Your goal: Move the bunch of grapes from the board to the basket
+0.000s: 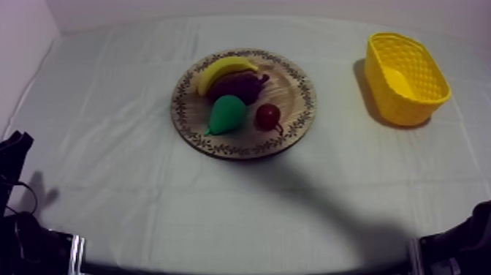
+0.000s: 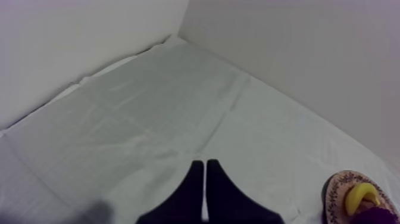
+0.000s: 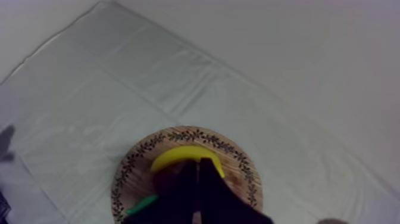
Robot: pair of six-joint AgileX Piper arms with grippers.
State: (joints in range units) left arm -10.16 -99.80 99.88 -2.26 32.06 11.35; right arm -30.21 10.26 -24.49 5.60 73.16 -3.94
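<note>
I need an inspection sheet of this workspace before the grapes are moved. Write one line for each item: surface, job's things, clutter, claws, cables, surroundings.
surface: grey-white cloth, creased, covering the table.
job's things: dark purple bunch of toy grapes lying on the round wooden board with a patterned rim; yellow lattice basket standing apart from the board, at the right arm's side.
clutter: yellow toy banana against the grapes, green toy pear and small red fruit, all on the board.
claws: left claw shut, over bare cloth; right claw shut, pointing towards the board.
cables: a thin black one at the left arm.
surroundings: plain pale walls at the table's far edges.
</note>
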